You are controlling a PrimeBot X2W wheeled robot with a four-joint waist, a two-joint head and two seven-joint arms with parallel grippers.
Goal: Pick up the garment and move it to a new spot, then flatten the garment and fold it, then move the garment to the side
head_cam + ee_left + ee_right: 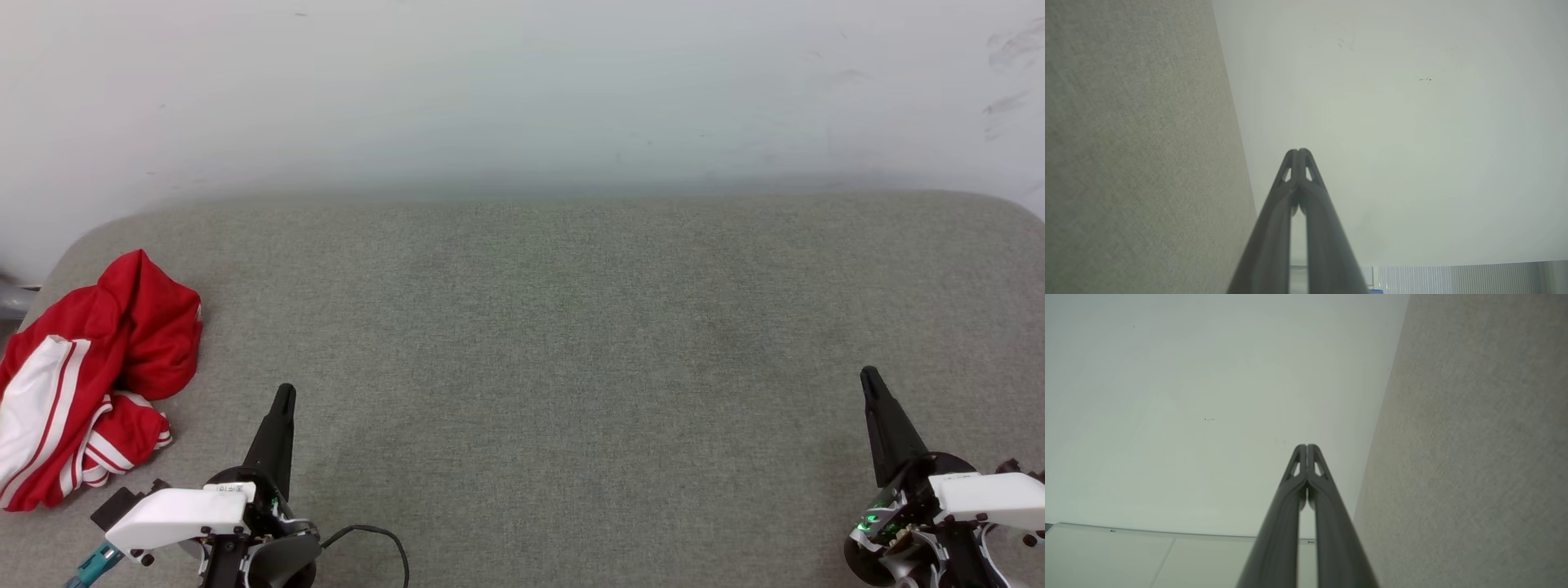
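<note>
**Desk:** What takes up most of the head view?

**Photographer:** A grey fabric-covered surface spans the frame from the middle down, rounded at its upper corners. A pale wall, faintly scuffed at the upper right, runs across the top.

**Desk:** And the garment?

**Photographer:** The red garment lies crumpled at the left edge of the frame, on the surface's left end. 1 white sleeve with red stripes faces up.

**Desk:** The 2 grippers?

**Photographer:** The left gripper sits at the lower left, near the garment's right side but apart from it. Its dark fingers are pressed together into 1 point, holding nothing. The right gripper sits at the lower right, well apart from the garment, its fingers likewise pressed together and empty. In both wrist views the tips meet against the wall, with the grey fabric running down 1 side.

**Desk:** Anything smaller?

**Photographer:** A thin black cable loops at the bottom edge, beside the left gripper.
</note>
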